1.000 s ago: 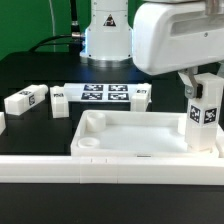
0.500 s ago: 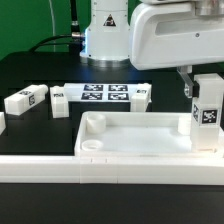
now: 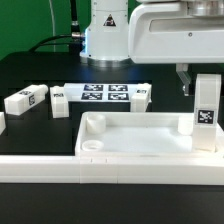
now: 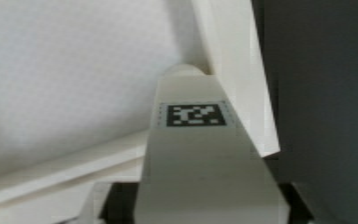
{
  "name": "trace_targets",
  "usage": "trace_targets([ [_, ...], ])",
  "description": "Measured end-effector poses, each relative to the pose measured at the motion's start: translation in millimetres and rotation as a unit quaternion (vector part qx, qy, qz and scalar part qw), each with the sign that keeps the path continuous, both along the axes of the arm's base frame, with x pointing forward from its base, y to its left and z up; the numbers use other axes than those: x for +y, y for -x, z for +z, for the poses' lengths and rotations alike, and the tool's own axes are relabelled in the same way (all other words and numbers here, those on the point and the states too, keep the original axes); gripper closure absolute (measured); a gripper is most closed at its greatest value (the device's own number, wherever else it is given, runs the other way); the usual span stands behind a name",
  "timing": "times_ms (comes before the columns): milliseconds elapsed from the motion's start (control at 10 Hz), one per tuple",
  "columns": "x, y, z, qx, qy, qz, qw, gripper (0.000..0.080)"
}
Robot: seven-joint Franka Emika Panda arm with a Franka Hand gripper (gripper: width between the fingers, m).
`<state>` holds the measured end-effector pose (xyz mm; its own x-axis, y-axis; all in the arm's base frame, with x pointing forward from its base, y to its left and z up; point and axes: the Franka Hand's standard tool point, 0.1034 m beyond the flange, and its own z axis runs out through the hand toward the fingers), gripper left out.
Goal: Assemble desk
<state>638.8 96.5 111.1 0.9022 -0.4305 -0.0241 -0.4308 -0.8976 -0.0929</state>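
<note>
Black table, green backdrop: the gripper holds a leg upright at the desk top's corner.
In the exterior view the white desk top lies at 4 o'clock on the table, rim up. The leg stands at its 4 o'clock corner, tag facing the camera, its lower end hidden behind the rim. The wrist view shows the fingers clamped on either side of the leg. A loose leg lies at 9 o'clock, and the marker board at 12.
</note>
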Motion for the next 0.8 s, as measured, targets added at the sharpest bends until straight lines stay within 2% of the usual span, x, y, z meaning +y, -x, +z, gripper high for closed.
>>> trace_targets([
  [400,1.3,1.3,-0.8,0.021,-0.005,-0.209,0.978,0.0509],
  [600,6.9,2.2,-1.5,0.035,-0.014,-0.311,0.95,0.0509],
  [800,9.4,2.6,-1.6,0.042,-0.019,-0.357,0.933,0.0509],
])
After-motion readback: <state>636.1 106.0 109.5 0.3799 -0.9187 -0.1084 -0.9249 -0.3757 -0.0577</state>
